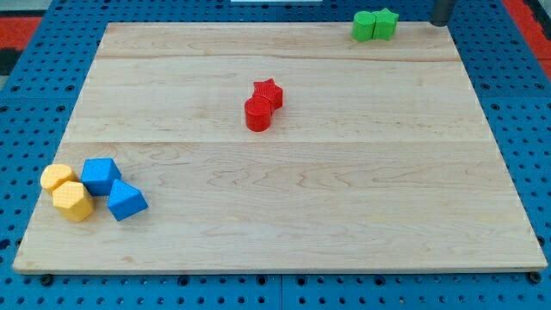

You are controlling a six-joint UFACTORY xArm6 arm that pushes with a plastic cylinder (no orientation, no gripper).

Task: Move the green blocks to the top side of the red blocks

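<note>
Two green blocks sit touching at the view's top right edge of the wooden board: a rounded green block (364, 26) and a green star block (385, 22) to its right. A red cylinder (257, 114) and a red star block (269, 91) touch each other near the board's middle, the star up and right of the cylinder. My tip (441, 21) is a dark rod at the view's top right corner, just off the board's top edge, to the right of the green blocks and apart from them.
The wooden board (284, 215) lies on a blue pegboard. At the view's bottom left stand two yellow blocks (58, 177) (73, 201) and two blue blocks (101, 175) (126, 201), clustered together.
</note>
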